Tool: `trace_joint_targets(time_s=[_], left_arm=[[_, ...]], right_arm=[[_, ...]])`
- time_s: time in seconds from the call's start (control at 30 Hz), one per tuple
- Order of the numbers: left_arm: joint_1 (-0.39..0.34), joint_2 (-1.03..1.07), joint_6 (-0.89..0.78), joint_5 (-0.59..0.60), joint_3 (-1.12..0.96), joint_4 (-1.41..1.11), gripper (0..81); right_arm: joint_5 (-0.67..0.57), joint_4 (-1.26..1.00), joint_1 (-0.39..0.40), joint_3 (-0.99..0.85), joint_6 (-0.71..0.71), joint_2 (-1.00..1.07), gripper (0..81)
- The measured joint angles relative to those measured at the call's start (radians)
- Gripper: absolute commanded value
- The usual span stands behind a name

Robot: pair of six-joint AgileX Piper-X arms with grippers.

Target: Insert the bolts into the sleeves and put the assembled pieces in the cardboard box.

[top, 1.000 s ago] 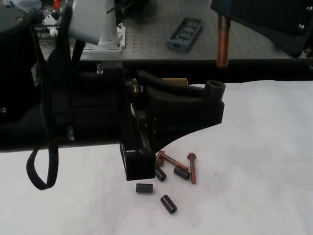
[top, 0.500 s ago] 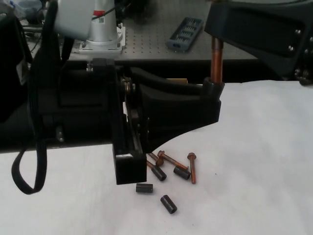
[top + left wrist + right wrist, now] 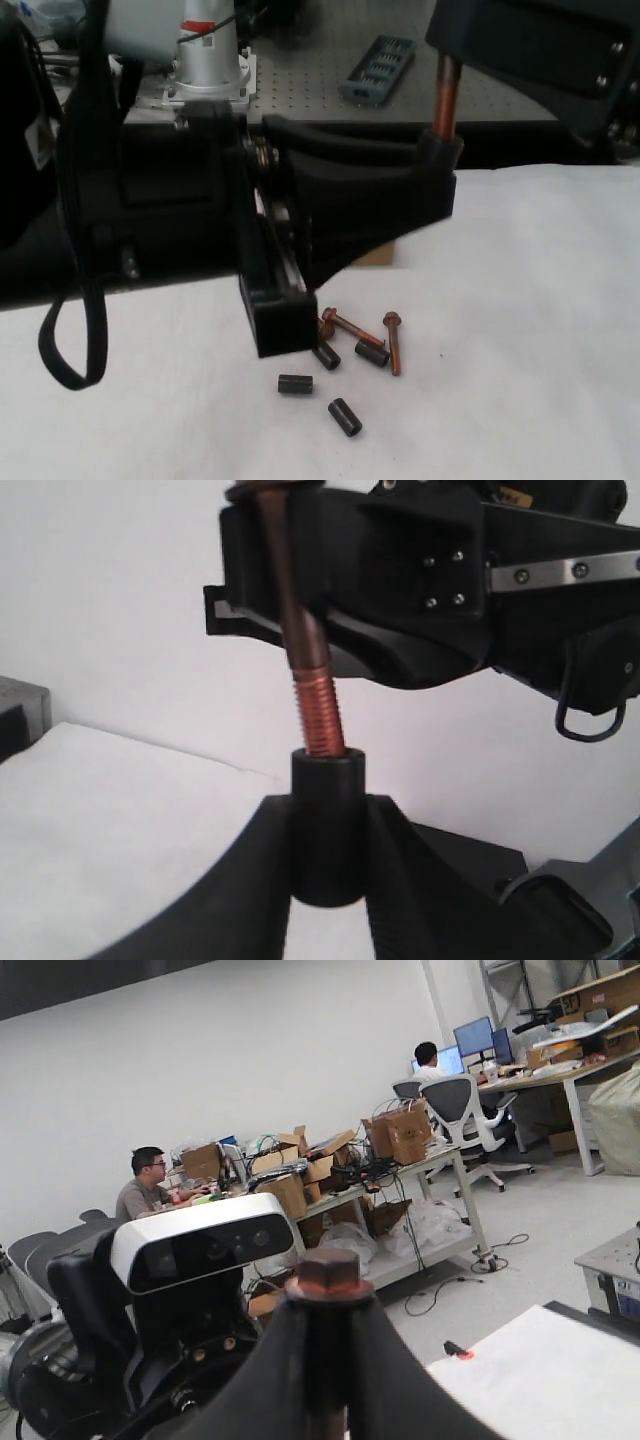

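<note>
Left hand (image 3: 327, 850) pinches the sleeve (image 3: 327, 775) upright, fingers pressed on both its sides. Right hand (image 3: 325, 1335) is above it, pinching the bolt (image 3: 303, 630) just under the head, which pokes out between the fingers. Bolt hangs slightly tilted, threaded tip at the sleeve's top opening; how deep it sits, can't tell, and most of the shank is outside. Both parts are in the air over the far side of the worktop (image 3: 530, 300), right of centre. Loose bolts (image 3: 392, 345) and loose sleeves (image 3: 345, 417) lie clustered on the worktop nearer, under the left arm.
</note>
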Motion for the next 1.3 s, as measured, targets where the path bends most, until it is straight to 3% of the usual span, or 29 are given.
trace_joint_targets(time_s=[0.23,0.47,0.57,0.73,1.1,1.3], left_arm=[[-0.002,-0.001,-0.013,-0.089,0.002,-0.11,0.6],[-0.003,-0.006,-0.055,-0.106,0.002,-0.158,0.6],[-0.003,-0.012,-0.06,-0.114,0.004,-0.16,0.6],[-0.003,-0.012,-0.06,-0.128,0.005,-0.154,0.6],[-0.001,-0.01,-0.076,-0.135,0.005,-0.14,0.6],[-0.001,-0.01,-0.086,-0.129,0.007,-0.135,0.6]], right_arm=[[0.03,-0.059,0.004,0.0,0.002,0.0,0.1],[0.084,-0.021,0.066,0.0,-0.047,0.0,1.5],[0.118,0.01,0.095,0.0,-0.075,0.0,9.5],[0.129,0.028,0.108,-0.002,-0.085,0.0,34.0],[0.126,0.033,0.113,-0.002,-0.088,0.0,34.9],[0.139,0.091,0.114,-0.006,-0.114,-0.005,45.0]])
